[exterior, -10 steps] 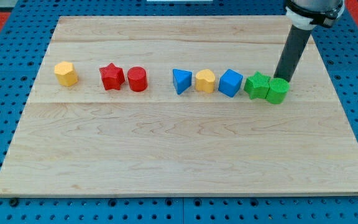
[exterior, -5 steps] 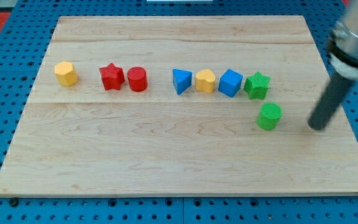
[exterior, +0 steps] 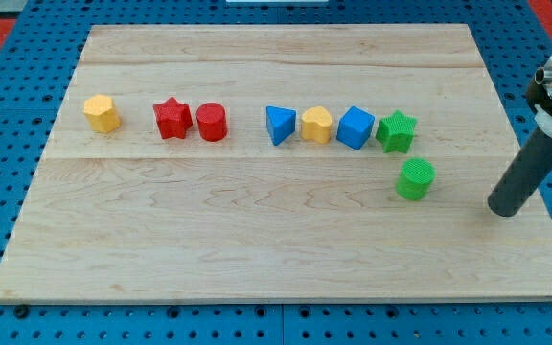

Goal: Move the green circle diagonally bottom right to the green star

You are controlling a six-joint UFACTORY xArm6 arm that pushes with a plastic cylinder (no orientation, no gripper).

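1 camera looks down at a slant from the near edge, taking in the whole wooden board (exterior: 257, 249).

Green circle (exterior: 415, 179) below-right of green star (exterior: 397, 131)

Pale wooden board (exterior: 257, 249) with eight coloured blocks, mostly one row.

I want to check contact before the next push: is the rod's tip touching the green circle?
No, my tip stands apart from the green circle, off to the view's right, with bare board between them.
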